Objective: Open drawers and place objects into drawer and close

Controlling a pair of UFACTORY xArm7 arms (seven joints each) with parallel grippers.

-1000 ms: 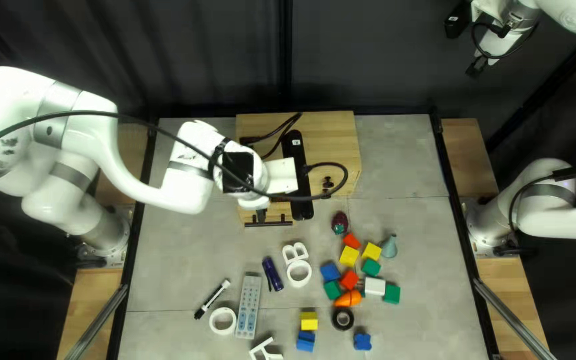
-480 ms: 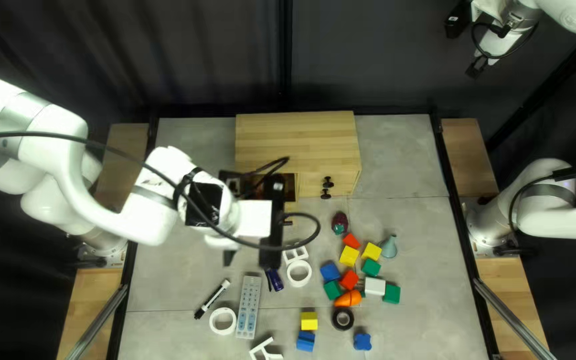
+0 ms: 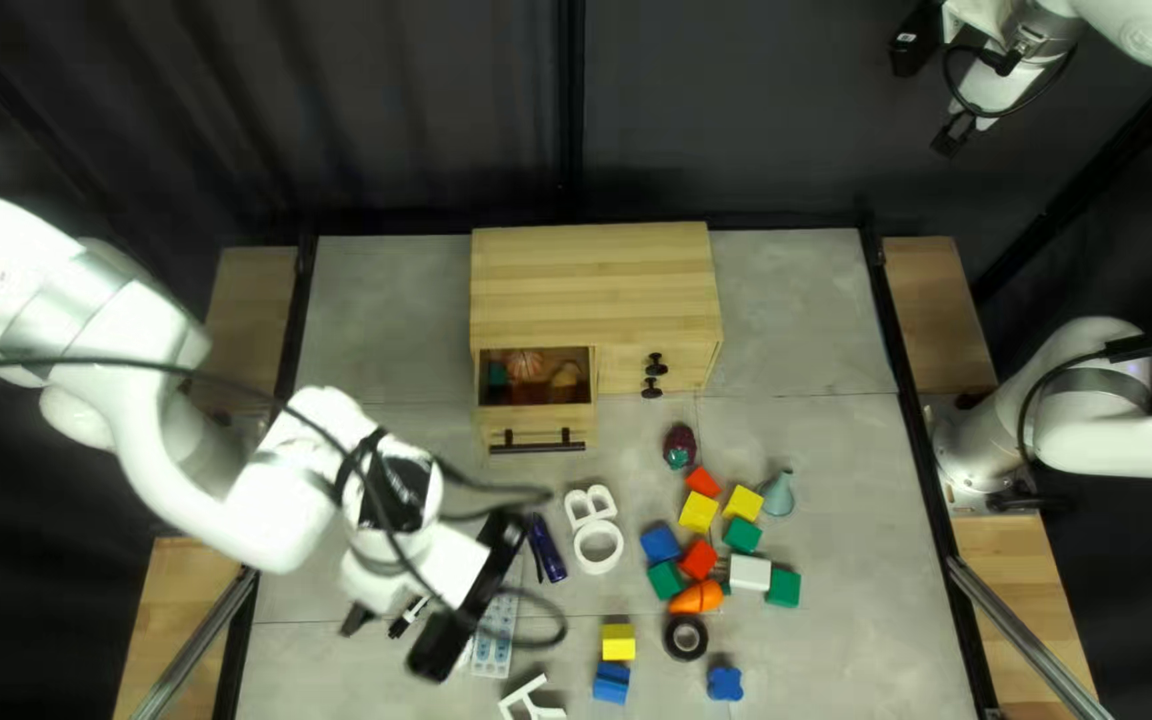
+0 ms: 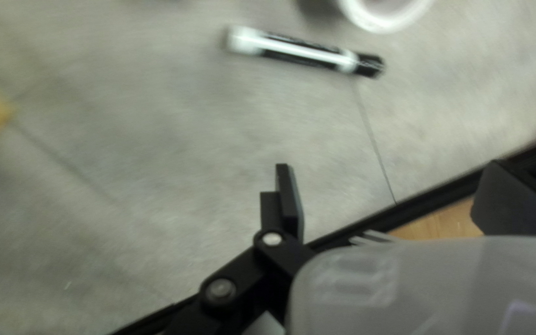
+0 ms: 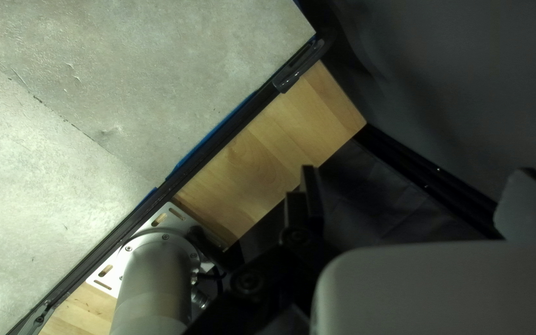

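In the top left view my left gripper (image 3: 360,619) hangs over the table near the black-and-white marker (image 3: 407,619). The left wrist view shows this gripper (image 4: 399,200) open and holding nothing, the marker (image 4: 305,54) lying ahead of its fingers. The wooden cabinet (image 3: 596,287) stands at the table's far edge. Its left drawer (image 3: 539,428) is pulled out, with an orange-brown round object (image 3: 524,364) and other small things inside. My right gripper (image 3: 956,134) is raised at the upper right; in its wrist view the gripper (image 5: 412,197) is open and empty.
Coloured blocks (image 3: 699,512), a cone (image 3: 779,494) and a dark red object (image 3: 680,446) lie right of centre. White letters (image 3: 591,504), a white ring (image 3: 598,547), a blue pen-like object (image 3: 546,547), black tape (image 3: 686,638) and a remote (image 3: 496,627) lie nearby.
My left arm has swung from above the cabinet toward the table's near left part, uncovering the pulled-out drawer. The right arm stays where it was.
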